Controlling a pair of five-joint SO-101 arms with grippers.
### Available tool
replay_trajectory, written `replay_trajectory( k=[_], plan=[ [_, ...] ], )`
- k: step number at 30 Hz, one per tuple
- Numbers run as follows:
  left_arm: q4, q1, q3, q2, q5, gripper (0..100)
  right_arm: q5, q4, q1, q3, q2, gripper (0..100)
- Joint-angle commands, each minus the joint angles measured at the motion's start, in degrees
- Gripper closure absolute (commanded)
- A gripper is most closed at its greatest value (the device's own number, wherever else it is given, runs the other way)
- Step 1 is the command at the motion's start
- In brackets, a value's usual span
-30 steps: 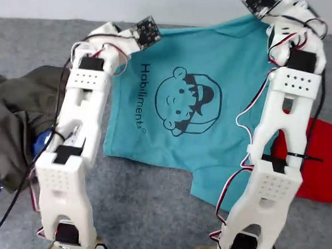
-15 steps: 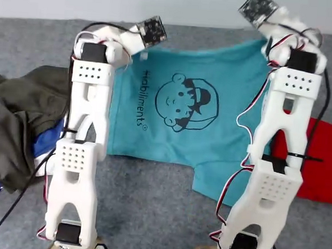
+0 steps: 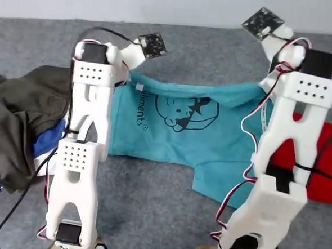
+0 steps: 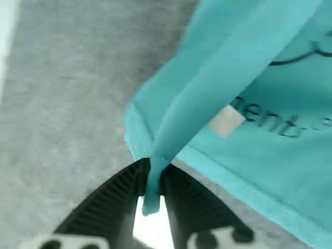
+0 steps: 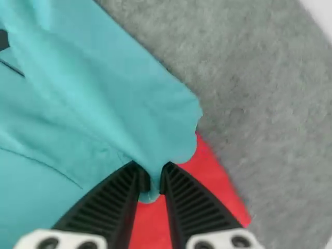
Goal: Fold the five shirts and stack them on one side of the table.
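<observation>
In the high view, a teal shirt (image 3: 177, 131) is spread on the grey bench (image 3: 204, 53). Its far edge is raised and doubled over, so the printed cartoon face is half covered. A red shirt (image 3: 321, 168) is partly overlapped at one side, and olive clothes (image 3: 14, 115) are heaped at the other.

In the left wrist view, the left end effector (image 4: 150, 181) is clamped on the teal shirt's hem, beside a white label (image 4: 225, 122).

In the right wrist view, the right end effector (image 5: 150, 182) is clamped on a teal corner, over the red shirt.
</observation>
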Motion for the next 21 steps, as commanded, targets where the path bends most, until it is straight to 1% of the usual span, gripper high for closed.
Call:
replay_trajectory(
  k=[1,5,8,11,18,21],
  plan=[
    [1.7,1.1,10.8,-9.5,0.6,99,-1.1,2.6,1.6,6.8,-8.0,98.4],
    [1.6,-0.2,24.4,-14.2,0.6,99,-1.1,2.6,3.1,22.4,-17.7,98.4],
    [1.5,-1.5,31.2,-16.6,0.5,99,-1.1,2.5,3.5,35.5,-25.9,98.4],
    [1.5,-2.2,34.7,-18.1,0.4,99,-1.1,2.3,3.2,47.2,-33.3,98.4],
    [1.5,-1.9,41.3,-18.4,0.1,98,-1.1,2.1,3.6,67.3,-44.9,98.4],
    [1.5,-1.7,44.4,-18.4,-1.4,98,-1.2,-1.2,3.6,73.9,-48.0,98.4]
  ],
)
